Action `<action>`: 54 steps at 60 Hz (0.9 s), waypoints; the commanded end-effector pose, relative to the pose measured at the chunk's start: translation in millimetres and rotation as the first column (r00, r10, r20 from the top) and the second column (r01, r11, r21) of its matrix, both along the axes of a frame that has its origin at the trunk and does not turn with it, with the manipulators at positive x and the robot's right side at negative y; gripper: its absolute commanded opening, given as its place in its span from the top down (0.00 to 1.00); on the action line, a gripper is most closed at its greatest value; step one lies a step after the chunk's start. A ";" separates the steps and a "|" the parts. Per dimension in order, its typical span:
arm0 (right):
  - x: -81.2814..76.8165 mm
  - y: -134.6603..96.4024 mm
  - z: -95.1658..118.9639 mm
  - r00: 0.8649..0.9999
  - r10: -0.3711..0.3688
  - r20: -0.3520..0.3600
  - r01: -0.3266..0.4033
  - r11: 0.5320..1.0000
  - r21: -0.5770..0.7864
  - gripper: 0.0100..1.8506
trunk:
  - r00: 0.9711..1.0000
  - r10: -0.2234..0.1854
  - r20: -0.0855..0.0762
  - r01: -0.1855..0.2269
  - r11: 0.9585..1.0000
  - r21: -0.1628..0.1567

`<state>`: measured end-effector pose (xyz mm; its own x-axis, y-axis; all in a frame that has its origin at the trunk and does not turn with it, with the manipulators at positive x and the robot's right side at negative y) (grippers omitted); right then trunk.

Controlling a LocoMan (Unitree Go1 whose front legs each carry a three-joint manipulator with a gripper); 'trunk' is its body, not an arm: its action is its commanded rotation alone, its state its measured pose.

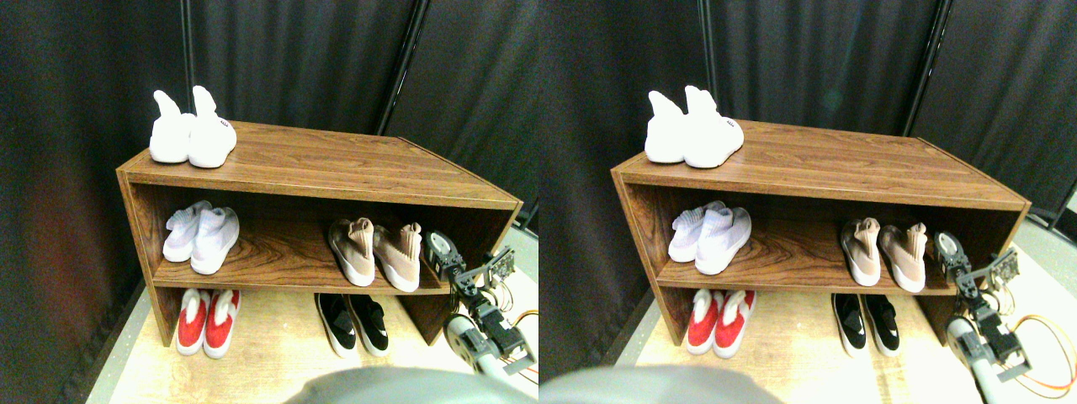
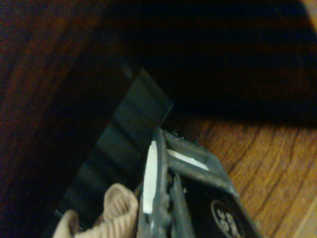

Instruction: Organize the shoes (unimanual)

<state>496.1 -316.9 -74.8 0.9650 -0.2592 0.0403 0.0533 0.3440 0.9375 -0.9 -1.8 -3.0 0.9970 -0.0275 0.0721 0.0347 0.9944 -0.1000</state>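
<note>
Reaching in at the right end of the middle shelf (image 1: 286, 268), your right gripper (image 1: 439, 251) sits just beside the outer shoe of the beige-tan pair (image 1: 376, 251). Both of those shoes stand on that shelf, right of centre, heels and knit cuffs toward you, toes back toward the curtain.

Wrist view: a beige ribbed cuff (image 2: 113, 214) shows right against the dark jaw frame, wood grain beyond. Whether the jaws are apart or closed, you cannot tell from either view, and contact with the shoe is not certain.

Black pair (image 1: 353, 321) sits on the floor board below, neat and parallel. The beige shoes look slightly splayed, so this step is probably squaring up the outer one.

Advice for the step:
- Work low along the shelf board; the shelf's side panel (image 1: 484, 231) is close on the gripper's outer side and leaves little room to swing.
- Take the shoe by the cuff or heel collar. Knit will fold and slip, so bite deep.
- Move slowly; the inner beige shoe is touching or nearly touching its mate and will shift with it.
</note>
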 end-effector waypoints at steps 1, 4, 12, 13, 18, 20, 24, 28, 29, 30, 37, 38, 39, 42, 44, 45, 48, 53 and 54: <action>3.4 9.3 3.5 0.999 0.028 0.029 -0.029 0.999 0.039 0.97 | 1.000 0.013 -0.009 -0.013 1.000 -0.018; 4.3 11.4 2.4 0.999 0.035 0.023 -0.035 0.999 0.034 0.97 | 1.000 0.017 -0.008 -0.017 1.000 -0.022; 8.0 21.2 -2.3 0.999 0.033 0.008 -0.034 0.998 0.044 0.97 | 1.000 0.023 -0.011 -0.023 0.999 -0.028; 8.0 21.2 -2.3 0.999 0.033 0.008 -0.034 0.998 0.044 0.97 | 1.000 0.024 -0.013 -0.024 0.999 -0.029; 11.0 26.8 -5.8 0.999 0.050 -0.003 -0.050 0.997 0.056 0.97 | 1.000 0.027 -0.012 -0.027 0.999 -0.032; 11.4 27.9 -6.2 0.999 0.053 -0.004 -0.053 0.997 0.054 0.97 | 1.000 0.028 -0.013 -0.028 0.999 -0.033; 12.0 31.6 -6.9 0.998 0.053 -0.017 -0.053 0.998 0.039 0.97 | 0.999 0.031 -0.015 -0.031 0.999 -0.036; 12.4 33.8 -7.5 0.998 0.056 -0.020 -0.055 0.998 0.027 0.97 | 0.999 0.032 -0.017 -0.033 0.999 -0.037; 12.4 33.8 -7.5 0.998 0.056 -0.020 -0.055 0.998 0.027 0.97 | 0.999 0.032 -0.017 -0.033 0.999 -0.037; 12.7 34.8 -7.7 0.998 0.064 -0.019 -0.064 0.998 0.023 0.97 | 0.999 0.032 -0.017 -0.033 0.999 -0.037; 12.9 40.4 -7.6 0.996 0.080 -0.026 -0.078 0.995 0.064 0.97 | 0.999 0.034 -0.019 -0.035 0.999 -0.040; 13.0 41.5 -7.6 0.996 0.080 -0.029 -0.077 0.994 0.077 0.97 | 0.999 0.037 -0.021 -0.038 0.998 -0.041; 12.9 42.5 -7.7 0.996 0.082 -0.030 -0.080 0.994 0.069 0.97 | 0.999 0.037 -0.021 -0.038 0.998 -0.041; 13.0 44.8 -8.0 0.995 0.093 -0.029 -0.091 0.994 0.062 0.97 | 0.999 0.039 -0.023 -0.039 0.998 -0.043; 12.9 45.2 -8.0 0.995 0.098 -0.028 -0.096 0.994 0.057 0.97 | 0.999 0.039 -0.023 -0.039 0.998 -0.043; 12.7 45.8 -8.2 0.994 0.104 -0.028 -0.102 0.993 0.055 0.97 | 0.999 0.039 -0.023 -0.039 0.998 -0.043; 13.1 46.5 -8.6 0.994 0.109 -0.034 -0.107 0.993 0.053 0.97 | 0.999 0.039 -0.023 -0.039 0.998 -0.043; 12.1 49.0 -8.4 0.993 0.110 -0.029 -0.109 0.993 0.049 0.97 | 0.999 0.039 -0.024 -0.040 0.998 -0.042; 11.9 49.3 -8.4 0.994 0.109 -0.028 -0.108 0.993 0.051 0.97 | 0.999 0.039 -0.024 -0.040 0.998 -0.042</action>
